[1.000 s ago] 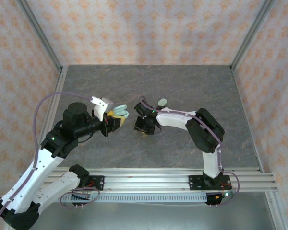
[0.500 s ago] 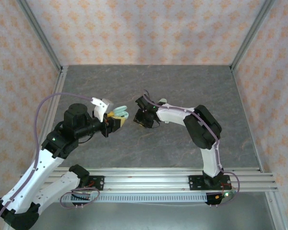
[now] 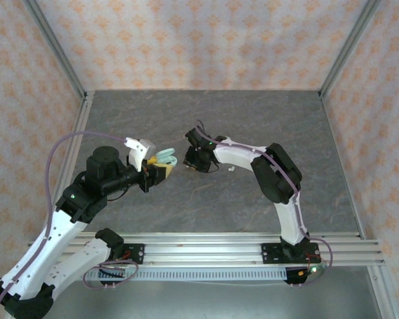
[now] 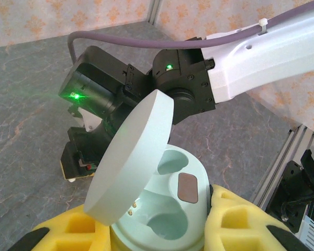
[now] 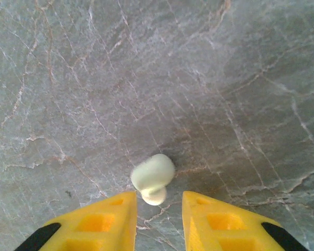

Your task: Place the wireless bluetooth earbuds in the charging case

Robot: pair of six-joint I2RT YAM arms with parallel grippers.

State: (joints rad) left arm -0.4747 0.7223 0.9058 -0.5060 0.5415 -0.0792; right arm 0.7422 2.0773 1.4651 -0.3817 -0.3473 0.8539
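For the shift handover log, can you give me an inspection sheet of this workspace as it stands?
Surface: grey marbled table top, no spills seen.
Job's things: charging case with its lid open and both wells empty; two earbuds lying on the table.
Tools: left tool clamped on the case; right tool open, one earbud just ahead of its fingers, ungripped.
Cables: purple cable looping off the left arm.
Surroundings: patterned walls; aluminium rail at the near edge.
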